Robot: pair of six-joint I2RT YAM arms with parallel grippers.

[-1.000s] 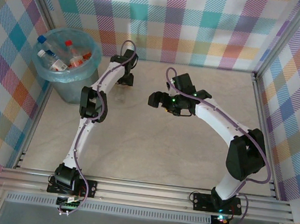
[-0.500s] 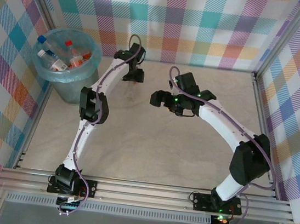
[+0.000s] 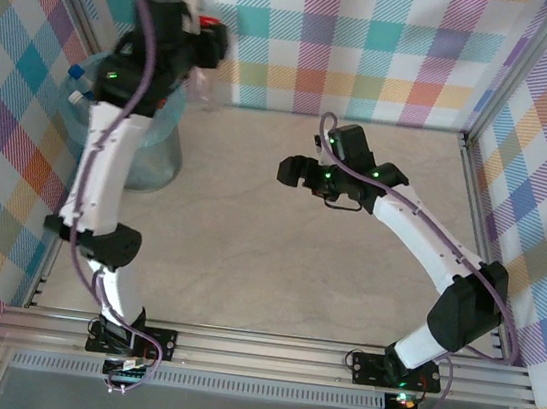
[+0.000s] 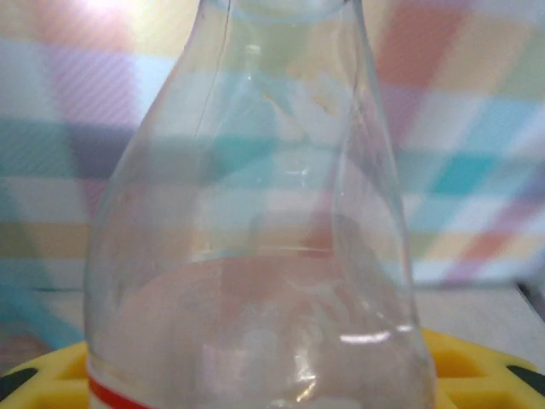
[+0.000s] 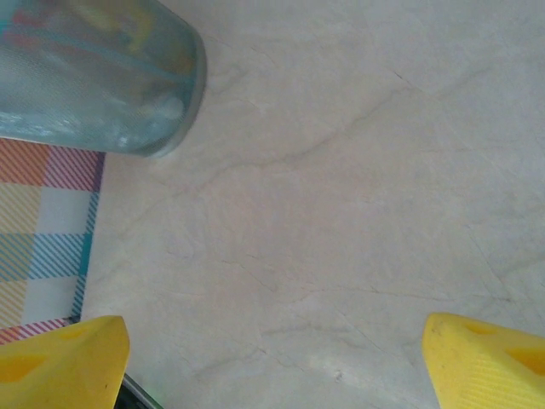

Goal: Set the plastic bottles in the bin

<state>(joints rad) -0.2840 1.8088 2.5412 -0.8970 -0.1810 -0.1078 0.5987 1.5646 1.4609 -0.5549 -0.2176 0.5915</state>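
Left gripper (image 3: pixel 206 42) raised high (clasping bottle (image 4: pixel 255 256)), right gripper (image 5: pixel 272 358) low, spread

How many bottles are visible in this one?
3. One clear bottle is gripped in the left claw, raised by the bin; one blue-capped and one white-capped bottle lie inside its left side. The left arm covers much of it, so more may be hidden.

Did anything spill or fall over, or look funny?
Nothing is spilled or tipped. The round grey bin with the blue bag stands upright. The one funny-looking thing is the clear plastic bottle with a red stripe, held high in the air by the left gripper, near the bin. The right gripper is open and empty.
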